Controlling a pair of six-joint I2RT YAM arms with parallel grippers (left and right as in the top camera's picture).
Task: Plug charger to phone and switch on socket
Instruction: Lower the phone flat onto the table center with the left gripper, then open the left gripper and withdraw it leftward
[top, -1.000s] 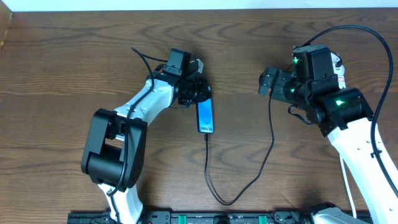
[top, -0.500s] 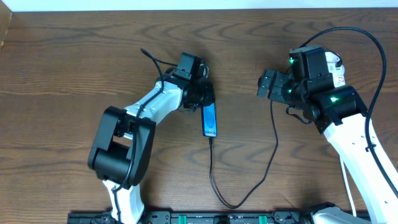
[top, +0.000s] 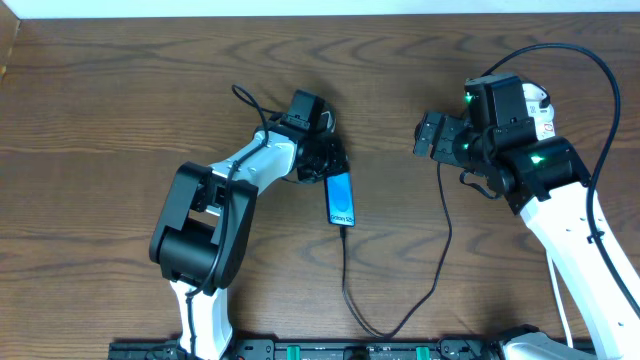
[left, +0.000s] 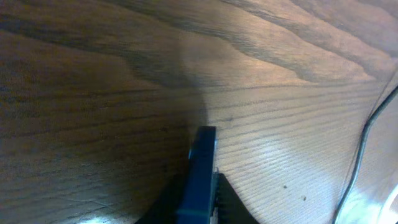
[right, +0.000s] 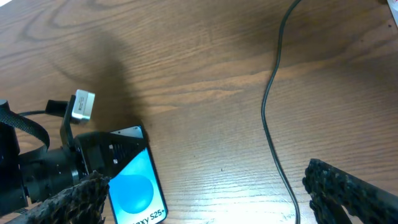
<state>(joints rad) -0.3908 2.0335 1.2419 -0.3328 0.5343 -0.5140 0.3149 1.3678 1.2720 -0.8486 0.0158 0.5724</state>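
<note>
The phone (top: 341, 200) lies near the table's middle with its blue-and-white screen lit. It also shows in the right wrist view (right: 134, 186). My left gripper (top: 328, 170) is just opening at the phone's far end. In the left wrist view the phone (left: 200, 174) stands edge-on between the jaws. The charger cable (top: 345, 275) meets the phone's near end, loops toward the front edge and rises to my right arm. My right gripper (top: 430, 135) is open and empty above bare wood (right: 211, 205), with the cable (right: 270, 112) passing beneath. The white socket (top: 541, 103) is mostly hidden behind the right arm.
The thick black robot-arm cable (top: 600, 70) arcs over the right arm. A small white tag (right: 83, 104) hangs on the left arm's wiring. The table's far edge (top: 320, 14) runs along the top, and a black rail (top: 330, 350) lines the front.
My left gripper has moved the phone to the right and a little nearer the front. The charger cable has shifted with it. The right arm has barely moved.
</note>
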